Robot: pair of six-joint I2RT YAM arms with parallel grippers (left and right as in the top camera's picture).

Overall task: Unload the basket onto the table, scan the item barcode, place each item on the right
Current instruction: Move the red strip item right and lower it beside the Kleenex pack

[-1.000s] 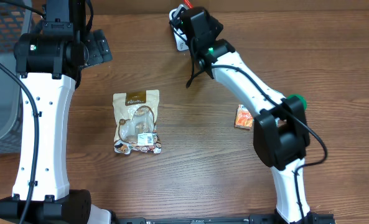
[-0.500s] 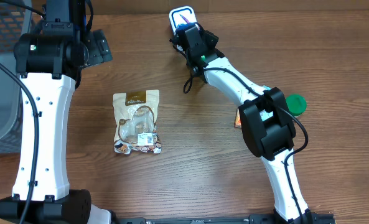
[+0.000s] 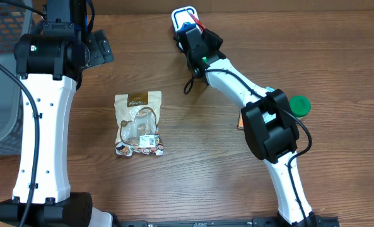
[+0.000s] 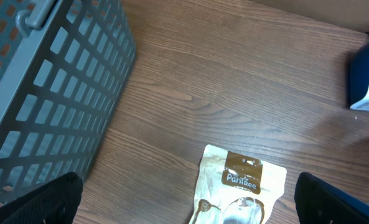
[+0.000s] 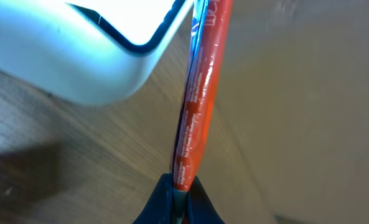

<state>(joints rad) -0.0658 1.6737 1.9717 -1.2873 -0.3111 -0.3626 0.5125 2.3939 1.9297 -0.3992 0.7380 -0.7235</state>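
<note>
A thin red packet (image 5: 200, 106) stands edge-on between the pinched fingers of my right gripper (image 5: 183, 193), its upper end right beside the white scanner (image 5: 103, 56). From overhead, the packet (image 3: 198, 24) pokes out of the right gripper (image 3: 196, 34) next to the blue-and-white scanner (image 3: 181, 16) at the table's far edge. My left gripper (image 4: 187, 208) hangs wide open above a brown-and-cream Pantree snack bag (image 4: 240, 186), with one fingertip at each lower corner of the left wrist view. No barcode is legible.
A grey mesh basket (image 3: 4, 75) fills the left side and rises close beside the left gripper as the basket wall (image 4: 47, 93). An orange packet (image 3: 242, 120) peeks out under the right arm, and a green lid (image 3: 299, 104) lies beside it. The Pantree bag (image 3: 138, 123) lies mid-table.
The right arm came down with the red packet, uncovering the scanner's top, then tilted the packet slightly. The left arm and the Pantree bag have not moved.
</note>
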